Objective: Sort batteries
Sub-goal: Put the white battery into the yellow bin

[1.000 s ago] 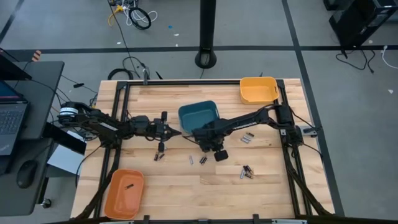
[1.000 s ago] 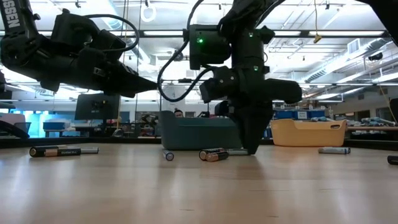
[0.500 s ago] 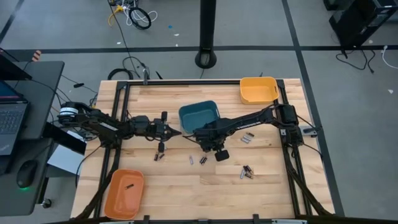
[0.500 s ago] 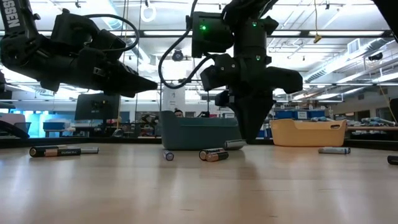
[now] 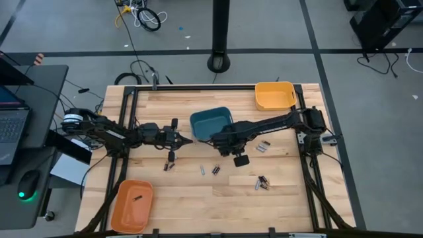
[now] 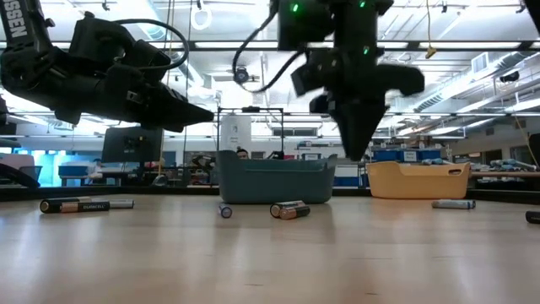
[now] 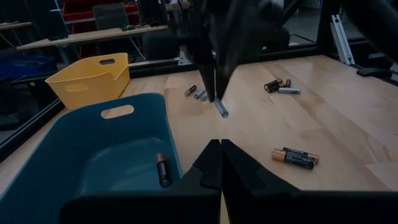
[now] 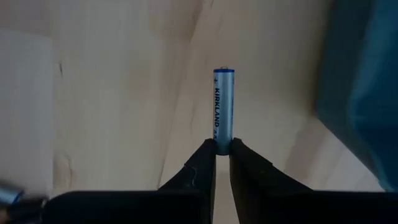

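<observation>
I am working in a robotics lab: taped grey floor (image 5: 277,30), laptop (image 5: 12,125) at left, ceiling striplights (image 6: 472,46).

From above, a wooden table (image 5: 192,198) sits in a black frame on a grey floor. The left arm reaches in from the left edge, its hand (image 5: 187,139) just beside the teal bin (image 5: 210,121) near the middle. The right arm stretches from the right edge, its hand (image 5: 223,141) at the teal bin's near corner. A yellow bin (image 5: 274,96) stands at the far right corner, an orange bin (image 5: 132,205) at the near left with one battery (image 5: 138,197) inside. Loose batteries (image 5: 263,183) lie scattered across the middle of the table. A laptop (image 5: 10,125) and mouse (image 5: 26,183) sit on a desk to the left.
</observation>
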`<action>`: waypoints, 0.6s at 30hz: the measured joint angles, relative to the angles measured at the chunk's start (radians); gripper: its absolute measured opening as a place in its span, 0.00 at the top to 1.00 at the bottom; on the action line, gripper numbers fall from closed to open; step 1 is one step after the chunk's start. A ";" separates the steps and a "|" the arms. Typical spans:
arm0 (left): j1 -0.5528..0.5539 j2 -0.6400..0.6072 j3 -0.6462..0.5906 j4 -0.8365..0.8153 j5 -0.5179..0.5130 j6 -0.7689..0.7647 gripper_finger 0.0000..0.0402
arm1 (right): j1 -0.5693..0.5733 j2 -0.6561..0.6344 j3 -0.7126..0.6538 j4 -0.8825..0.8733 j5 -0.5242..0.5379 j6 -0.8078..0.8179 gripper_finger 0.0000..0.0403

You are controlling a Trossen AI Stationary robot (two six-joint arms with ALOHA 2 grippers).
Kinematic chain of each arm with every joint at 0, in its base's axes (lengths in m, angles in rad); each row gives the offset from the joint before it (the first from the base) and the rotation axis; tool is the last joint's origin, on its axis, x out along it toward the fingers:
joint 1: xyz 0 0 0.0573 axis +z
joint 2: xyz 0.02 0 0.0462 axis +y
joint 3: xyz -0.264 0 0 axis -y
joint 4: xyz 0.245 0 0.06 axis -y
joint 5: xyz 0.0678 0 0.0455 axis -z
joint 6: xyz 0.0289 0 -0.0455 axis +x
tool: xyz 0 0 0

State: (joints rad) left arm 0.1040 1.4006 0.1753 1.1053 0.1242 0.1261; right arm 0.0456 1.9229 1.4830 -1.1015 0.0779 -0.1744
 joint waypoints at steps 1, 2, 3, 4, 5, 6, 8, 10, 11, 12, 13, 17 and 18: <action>0.000 0.000 0.000 0.000 0.000 0.000 0.99 | 0.000 -0.019 0.000 -0.013 0.010 0.002 0.89; 0.000 0.000 0.000 0.000 0.000 0.000 0.99 | -0.004 -0.041 0.000 -0.025 0.019 0.007 0.89; 0.000 0.000 0.000 0.000 0.000 0.000 0.99 | -0.008 -0.064 0.000 -0.037 0.030 0.011 0.89; 0.000 0.000 0.000 0.000 0.000 0.000 0.99 | -0.015 -0.088 0.000 -0.048 0.041 0.017 0.89; 0.000 0.000 0.000 0.000 0.000 0.000 0.99 | -0.024 -0.113 0.000 -0.059 0.054 0.025 0.89; 0.000 0.000 0.000 0.000 0.000 0.000 0.99 | -0.036 -0.138 0.000 -0.070 0.069 0.036 0.89; 0.000 0.000 0.000 0.000 0.000 0.000 0.99 | -0.066 -0.191 0.000 -0.085 0.103 0.057 0.89; 0.000 0.000 0.000 0.000 0.000 0.000 0.99 | -0.106 -0.240 0.000 -0.097 0.134 0.088 0.89; 0.000 0.000 0.000 0.000 0.000 0.000 0.99 | -0.132 -0.263 0.001 -0.103 0.152 0.107 0.89; 0.000 0.000 0.000 0.000 0.000 0.000 0.99 | -0.164 -0.283 0.001 -0.108 0.170 0.133 0.89; 0.000 0.000 0.000 0.000 0.000 0.000 0.99 | -0.202 -0.300 0.001 -0.112 0.186 0.161 0.89; 0.000 0.000 0.000 0.000 0.000 0.000 0.99 | -0.379 -0.349 0.001 -0.130 0.218 0.230 0.89; 0.000 0.000 0.000 0.000 0.000 0.000 0.99 | -0.427 -0.355 0.001 -0.129 0.219 0.243 0.89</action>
State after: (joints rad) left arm 0.1036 1.4006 0.1753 1.1049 0.1242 0.1261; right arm -0.3817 1.5679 1.4841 -1.2304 0.2968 0.0689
